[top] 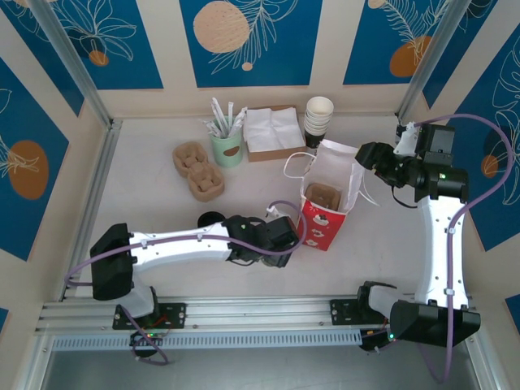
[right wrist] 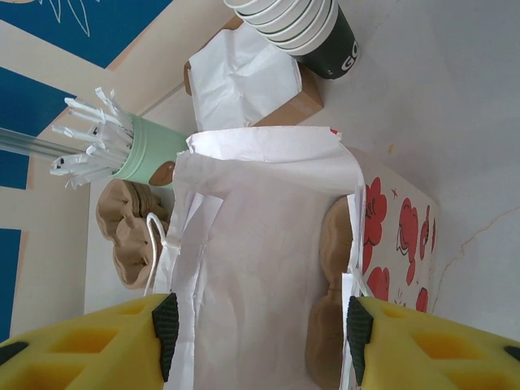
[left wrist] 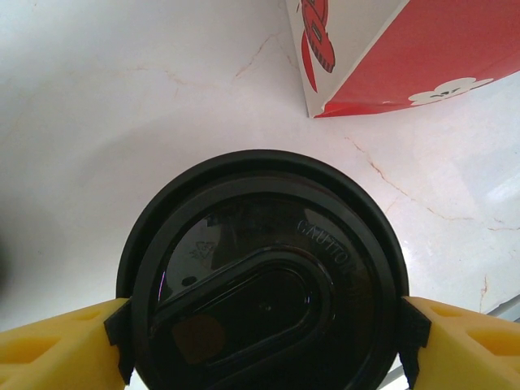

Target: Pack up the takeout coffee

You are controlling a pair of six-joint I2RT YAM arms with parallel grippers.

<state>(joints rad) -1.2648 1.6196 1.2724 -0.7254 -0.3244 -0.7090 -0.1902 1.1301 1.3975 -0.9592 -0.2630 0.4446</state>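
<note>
The left gripper (left wrist: 260, 337) has its yellow fingers (left wrist: 49, 349) clamped on the takeout coffee (left wrist: 260, 268), one on each side of the black lid, low in the left wrist frame. The red corner of the bag (left wrist: 390, 57) stands near it at upper right on the pale worktop (left wrist: 97, 106). In the top view the right gripper (top: 367, 154) is at the bag's upper right edge. In its wrist view its fingers (right wrist: 89, 341) stand apart, the bag's white wall between them. A brown carrier (right wrist: 329, 325) lies inside the bag.

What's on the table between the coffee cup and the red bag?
Nothing: the left wrist view shows just bare table between the takeout coffee and the red bag.
</note>
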